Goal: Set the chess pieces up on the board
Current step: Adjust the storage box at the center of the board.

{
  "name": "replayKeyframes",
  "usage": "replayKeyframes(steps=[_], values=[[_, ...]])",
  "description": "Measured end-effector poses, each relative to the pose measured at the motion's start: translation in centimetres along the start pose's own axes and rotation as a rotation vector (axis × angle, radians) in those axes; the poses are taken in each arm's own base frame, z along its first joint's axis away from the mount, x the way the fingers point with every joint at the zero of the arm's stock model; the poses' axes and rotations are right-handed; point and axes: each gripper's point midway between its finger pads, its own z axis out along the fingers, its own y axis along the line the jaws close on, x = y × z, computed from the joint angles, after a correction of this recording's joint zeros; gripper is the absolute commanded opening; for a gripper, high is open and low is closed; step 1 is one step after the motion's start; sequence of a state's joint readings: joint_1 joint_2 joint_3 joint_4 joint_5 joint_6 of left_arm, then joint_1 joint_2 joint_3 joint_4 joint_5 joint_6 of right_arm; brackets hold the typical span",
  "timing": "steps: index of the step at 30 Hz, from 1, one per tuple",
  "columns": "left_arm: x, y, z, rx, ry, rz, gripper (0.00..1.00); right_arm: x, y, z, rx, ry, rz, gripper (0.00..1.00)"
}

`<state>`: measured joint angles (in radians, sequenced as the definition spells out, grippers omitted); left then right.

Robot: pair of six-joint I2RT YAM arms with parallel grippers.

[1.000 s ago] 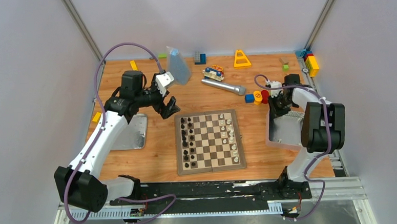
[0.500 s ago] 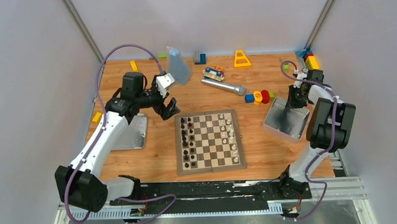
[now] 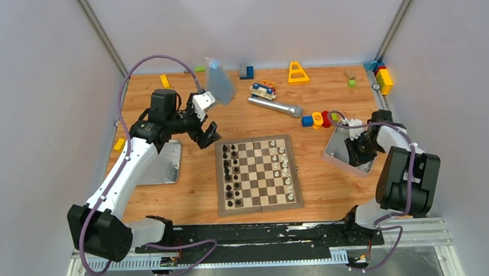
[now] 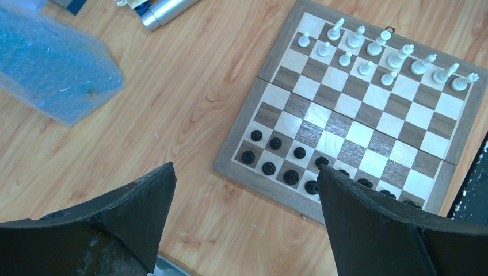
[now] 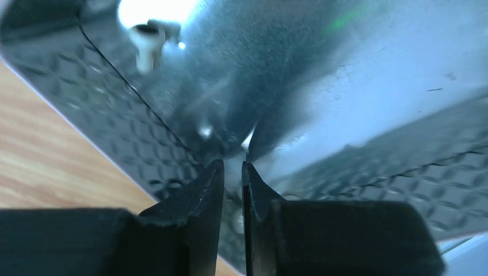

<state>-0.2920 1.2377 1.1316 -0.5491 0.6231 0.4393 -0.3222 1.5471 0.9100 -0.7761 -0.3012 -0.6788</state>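
Wooden table (image 3: 194,191). Board (image 3: 257,175) lies flat around the centre, toward the near edge. Flat metal lid (image 3: 168,167) to its left, metal tin (image 3: 337,147) to its right, both apart from the board. Far side: yellow block (image 3: 164,80), blue bubble-wrap bag (image 3: 219,82), blue brick (image 3: 245,70), orange triangle (image 3: 298,72), coloured bricks (image 3: 384,77) in the right corner. Silver cylinder (image 3: 273,105) lies behind the board, with small blue, yellow and red pieces (image 3: 317,119) near its right end.

I see a metal tin (image 3: 336,147) on the table's (image 3: 194,191) right side and a flat metal lid (image 3: 168,167) on the left. A blue bubble-wrap bag (image 3: 219,83), silver cylinder (image 3: 275,105) and yellow triangle (image 3: 298,72) lie toward the back, with coloured bricks (image 3: 383,77) in the far right corner.
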Motion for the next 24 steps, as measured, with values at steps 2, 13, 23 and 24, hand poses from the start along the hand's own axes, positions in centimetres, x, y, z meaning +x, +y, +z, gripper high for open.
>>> replayKeyframes(steps=[2, 13, 23, 24], values=[[0.1, 0.0, 0.0, 0.002, 0.003, 0.003, 1.00, 1.7, 0.8, -0.5, -0.008, 0.039, -0.047, 0.19], [0.2, -0.1, -0.2, 0.001, 0.011, 0.017, 1.00, 3.2, 6.8, -1.5, -0.121, 0.065, -0.264, 0.19], [0.3, 0.2, -0.2, -0.008, 0.017, 0.031, 1.00, 0.0, 12.2, 2.1, -0.281, 0.118, -0.297, 0.18], [0.3, 0.2, -0.2, -0.009, 0.017, 0.032, 1.00, -0.7, 12.0, 2.5, -0.277, 0.115, -0.277, 0.18]])
